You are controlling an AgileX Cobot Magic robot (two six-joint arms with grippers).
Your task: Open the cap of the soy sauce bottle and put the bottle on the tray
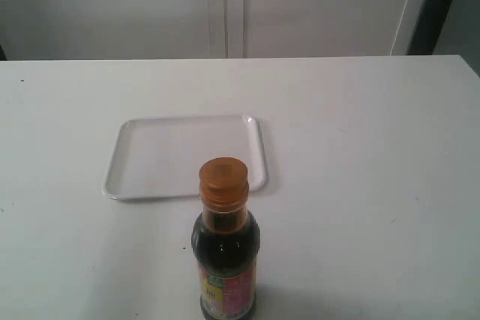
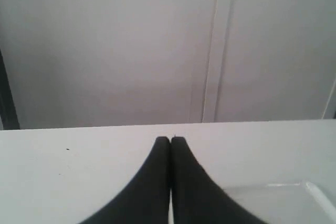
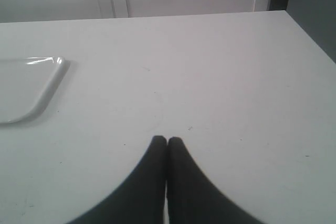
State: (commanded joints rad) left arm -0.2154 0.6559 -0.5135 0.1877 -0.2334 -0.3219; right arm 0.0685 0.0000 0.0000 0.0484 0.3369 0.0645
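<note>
The soy sauce bottle stands upright on the white table at the near edge of the exterior view, dark glass with a yellow and pink label. Its orange-gold cap is closed down on the neck. Just behind it lies the white tray, with nothing on it; a corner of the tray shows in the left wrist view and another corner in the right wrist view. My left gripper is shut with nothing in it. My right gripper is likewise shut and holds nothing. Neither gripper appears in the exterior view, and neither wrist view shows the bottle.
The white table ends at a far edge against a pale panelled wall. Its right edge drops off beside a dark gap.
</note>
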